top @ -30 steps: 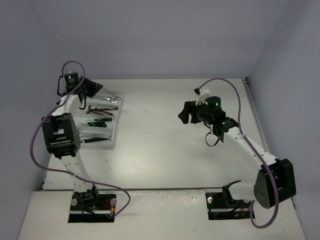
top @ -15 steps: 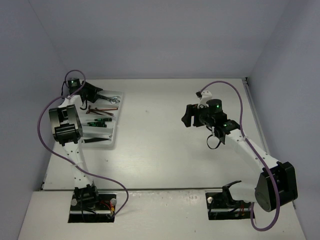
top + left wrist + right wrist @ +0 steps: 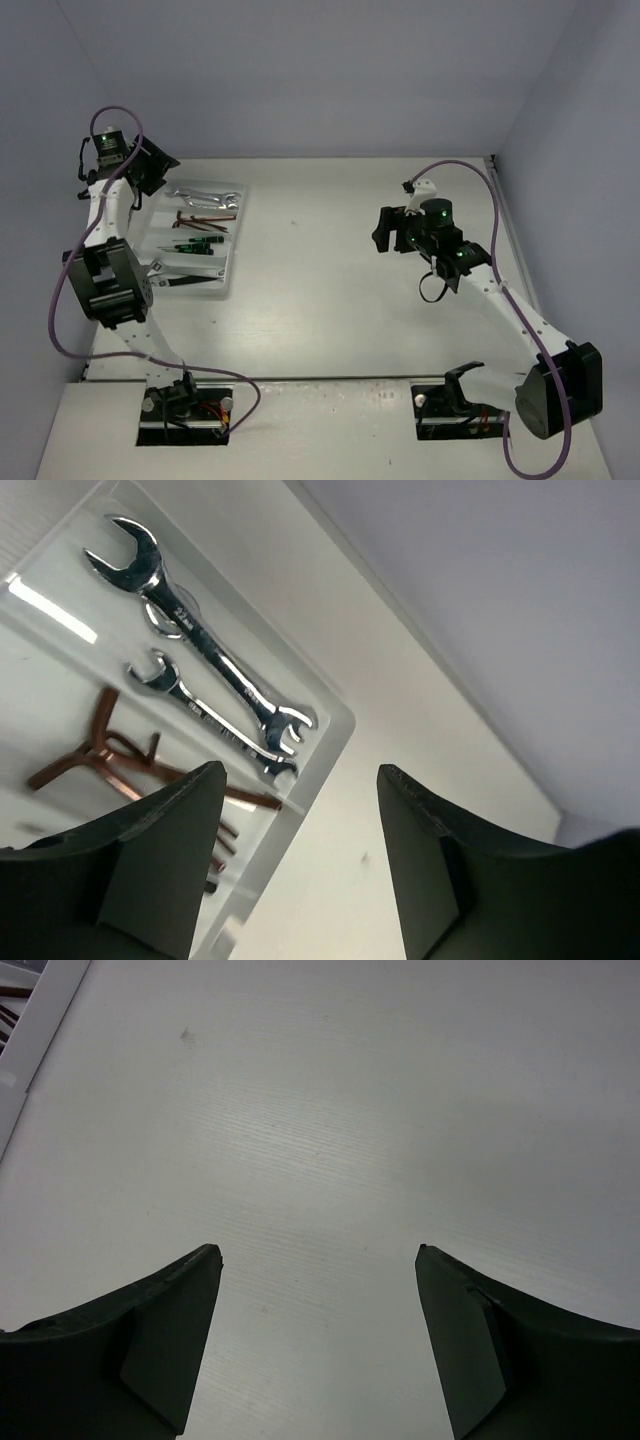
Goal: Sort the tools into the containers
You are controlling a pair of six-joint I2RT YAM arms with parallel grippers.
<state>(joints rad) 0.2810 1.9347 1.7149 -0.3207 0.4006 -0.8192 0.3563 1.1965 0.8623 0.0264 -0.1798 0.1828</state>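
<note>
The white tray (image 3: 236,228) lies at the table's left, its long compartments being the containers. Three silver wrenches (image 3: 205,194) rest in the far slot, seen large in the left wrist view (image 3: 200,640). Red-brown hex keys (image 3: 205,216) (image 3: 105,765) fill the slot beside them, then green-black screwdrivers (image 3: 196,245), then the black-handled adjustable wrench (image 3: 186,281) nearest. My left gripper (image 3: 152,172) (image 3: 300,770) hovers raised off the tray's far left corner, open and empty. My right gripper (image 3: 384,231) (image 3: 316,1250) hangs open above bare table at the right.
Grey walls close the table in on the left, back and right. A corner of the tray (image 3: 45,1005) shows at the top left of the right wrist view. A small dark speck (image 3: 186,1034) marks the tabletop.
My left gripper has opened, leaving a silver wrench in the far slot, and has lifted back to the left. My right arm drifted slightly right, its jaws a little wider.
</note>
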